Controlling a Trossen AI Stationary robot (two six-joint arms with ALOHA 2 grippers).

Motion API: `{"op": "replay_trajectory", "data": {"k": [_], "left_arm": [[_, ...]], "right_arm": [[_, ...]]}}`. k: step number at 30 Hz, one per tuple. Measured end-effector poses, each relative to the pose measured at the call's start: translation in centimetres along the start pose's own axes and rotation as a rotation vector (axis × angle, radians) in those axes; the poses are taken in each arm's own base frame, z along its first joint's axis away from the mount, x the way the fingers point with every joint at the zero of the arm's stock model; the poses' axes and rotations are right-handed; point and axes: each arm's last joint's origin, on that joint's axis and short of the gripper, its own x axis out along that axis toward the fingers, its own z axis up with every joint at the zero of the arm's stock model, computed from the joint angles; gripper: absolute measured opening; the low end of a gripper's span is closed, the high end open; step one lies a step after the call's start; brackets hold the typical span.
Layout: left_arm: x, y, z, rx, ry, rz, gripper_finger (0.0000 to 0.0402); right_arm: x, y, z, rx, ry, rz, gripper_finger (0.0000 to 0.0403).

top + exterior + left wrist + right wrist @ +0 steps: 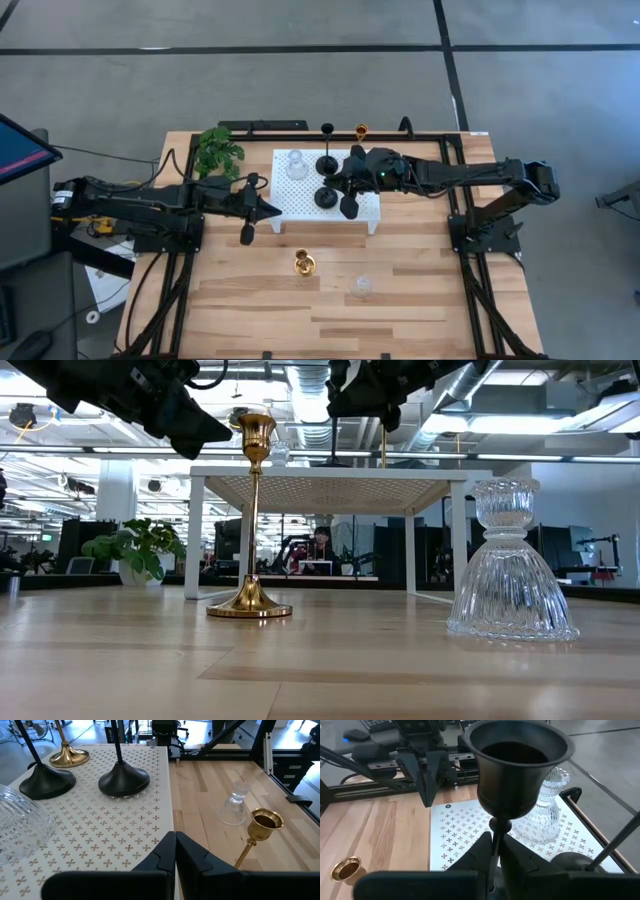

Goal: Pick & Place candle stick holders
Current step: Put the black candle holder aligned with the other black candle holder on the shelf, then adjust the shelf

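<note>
A white perforated platform stands mid-table. On it rest a clear glass candle stick holder, a gold one and two black ones, all on their round bases. My right gripper reaches in from the right and is shut on the nearer black holder. My left gripper is shut with nothing between its fingers and hovers at the platform's left edge. On the wood near the front stand another gold holder and another clear glass one. My right gripper pinches the black holder's thin stem, just under its cup, between the two fingertips. The fingers come from the table's right, slanting slightly down, and lie across the stem. The holder stands upright; its base is hidden below the fingers in the wrist view.
A green leafy plant stands at the platform's far left corner. Black frame rails run along the table's far edge. Bare wood lies in front of the platform, around the gold and glass holders.
</note>
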Motion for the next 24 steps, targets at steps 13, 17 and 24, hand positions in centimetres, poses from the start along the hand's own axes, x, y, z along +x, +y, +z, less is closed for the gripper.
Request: {"op": "replay_trajectory", "data": {"k": [13,17,24], "left_arm": [[0.0,0.0,0.0,0.000,0.000,0.000,0.0010],[0.0,0.0,0.0,0.000,0.000,0.000,0.0010],[0.0,0.0,0.0,0.000,0.000,0.000,0.0010]], "right_arm": [[0.0,0.0,0.1,-0.002,-0.007,-0.004,0.0082],[-0.7,0.0,0.5,-0.004,-0.024,-0.004,0.0095],[-3.1,-0.2,1.1,-0.017,-0.023,-0.005,0.0102]]}}
